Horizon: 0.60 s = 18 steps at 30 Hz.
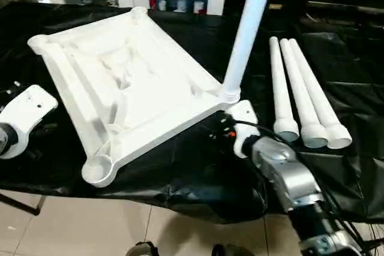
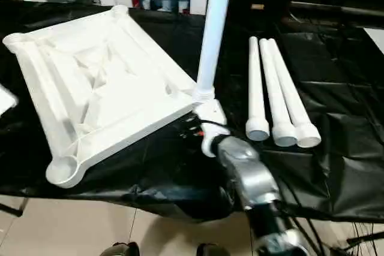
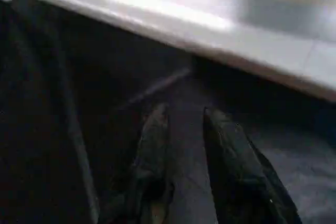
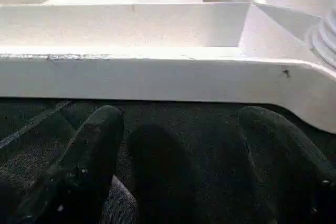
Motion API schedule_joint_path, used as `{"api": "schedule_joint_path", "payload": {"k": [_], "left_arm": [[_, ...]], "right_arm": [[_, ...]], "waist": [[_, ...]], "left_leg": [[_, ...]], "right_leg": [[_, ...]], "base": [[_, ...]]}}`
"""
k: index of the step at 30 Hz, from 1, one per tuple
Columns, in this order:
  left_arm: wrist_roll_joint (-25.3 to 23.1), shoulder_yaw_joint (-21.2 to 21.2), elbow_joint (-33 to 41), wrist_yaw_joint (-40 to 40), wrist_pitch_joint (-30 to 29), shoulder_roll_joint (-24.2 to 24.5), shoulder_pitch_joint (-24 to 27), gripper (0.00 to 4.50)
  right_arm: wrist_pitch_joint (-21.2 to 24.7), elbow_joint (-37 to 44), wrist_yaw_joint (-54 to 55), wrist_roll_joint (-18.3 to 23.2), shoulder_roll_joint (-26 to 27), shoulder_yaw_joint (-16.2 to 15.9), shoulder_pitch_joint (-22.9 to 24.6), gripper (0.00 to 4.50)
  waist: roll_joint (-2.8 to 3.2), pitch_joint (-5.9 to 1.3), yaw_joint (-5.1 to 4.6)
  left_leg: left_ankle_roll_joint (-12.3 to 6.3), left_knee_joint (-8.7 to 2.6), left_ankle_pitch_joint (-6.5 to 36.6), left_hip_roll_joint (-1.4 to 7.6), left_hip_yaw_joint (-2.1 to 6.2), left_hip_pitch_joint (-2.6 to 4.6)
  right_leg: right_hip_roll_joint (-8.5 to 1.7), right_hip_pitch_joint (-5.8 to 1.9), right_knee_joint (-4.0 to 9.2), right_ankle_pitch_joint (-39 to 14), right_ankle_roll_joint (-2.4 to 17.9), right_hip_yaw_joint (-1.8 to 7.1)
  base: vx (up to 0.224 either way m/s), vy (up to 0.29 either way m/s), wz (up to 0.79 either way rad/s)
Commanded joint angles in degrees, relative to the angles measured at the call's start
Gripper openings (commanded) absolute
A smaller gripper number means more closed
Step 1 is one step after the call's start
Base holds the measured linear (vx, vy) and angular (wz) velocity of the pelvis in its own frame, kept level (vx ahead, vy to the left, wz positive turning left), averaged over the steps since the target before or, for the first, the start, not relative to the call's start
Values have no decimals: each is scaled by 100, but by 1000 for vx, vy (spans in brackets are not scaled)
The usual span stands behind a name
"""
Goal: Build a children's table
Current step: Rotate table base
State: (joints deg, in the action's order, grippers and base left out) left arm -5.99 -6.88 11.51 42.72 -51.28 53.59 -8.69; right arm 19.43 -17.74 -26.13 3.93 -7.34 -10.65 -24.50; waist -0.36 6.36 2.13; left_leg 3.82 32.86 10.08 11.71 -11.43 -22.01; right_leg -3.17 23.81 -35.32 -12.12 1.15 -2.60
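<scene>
In your left eye view, the white plastic rectangular tabletop (image 1: 129, 85) lies ribbed side up at centre left on the black-covered counter (image 1: 336, 88). One long white tapered tube leg (image 1: 247, 31) stands in its right corner socket; three loose white tube legs (image 1: 303, 94) lie at right.

Left wrist view: your left claw (image 3: 184, 129) is narrowly parted, holding nothing.

Right wrist view: your right claw (image 4: 176, 129) gapes wide and empty, just below the tabletop's edge.

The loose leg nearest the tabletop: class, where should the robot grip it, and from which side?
Take the loose leg mid-shaft from above, fingers across the tube. It lies flat on the black cloth, touching its neighbour; the side facing the tabletop is free, so lead in there.
</scene>
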Motion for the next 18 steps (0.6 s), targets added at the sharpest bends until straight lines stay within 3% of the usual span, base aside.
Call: {"api": "schedule_joint_path", "payload": {"k": [1, 6, 13, 18], "left_arm": [[165, 88, 44, 72, 28, -100, 110, 118], [337, 368, 135, 192, 26, -322, 192, 118], [538, 797, 530, 447, -146, -359, 253, 118], [808, 1050, 898, 551, -280, -619, 141, 118]], "right_arm": [[-133, -282, 29, -56, 42, -18, -55, 374], [-492, -781, -230, 49, 170, -45, -161, 374], [-914, -1502, -524, 5, 340, -131, -408, 374], [-1217, -2000, -499, -81, 446, -112, -652, 374]], "waist": [[97, -364, -1], [114, -388, -2], [102, -355, -12], [102, -365, -13]], "left_leg": [[-230, -320, 141, 118, 89, 128], [-295, -301, 169, 126, 90, 123], [-219, -311, 634, 147, 92, 129], [-129, -313, 716, 155, 91, 134]], "right_leg": [[-363, -316, 248, 783, 1430, 287], [-373, -323, 227, 901, 1541, 286], [-396, -313, 291, 87, 1521, 298], [-397, -299, 297, -154, 1502, 302]], "base": [[0, 0, 0], [0, 0, 0], [0, 0, 0], [0, 0, 0]]}}
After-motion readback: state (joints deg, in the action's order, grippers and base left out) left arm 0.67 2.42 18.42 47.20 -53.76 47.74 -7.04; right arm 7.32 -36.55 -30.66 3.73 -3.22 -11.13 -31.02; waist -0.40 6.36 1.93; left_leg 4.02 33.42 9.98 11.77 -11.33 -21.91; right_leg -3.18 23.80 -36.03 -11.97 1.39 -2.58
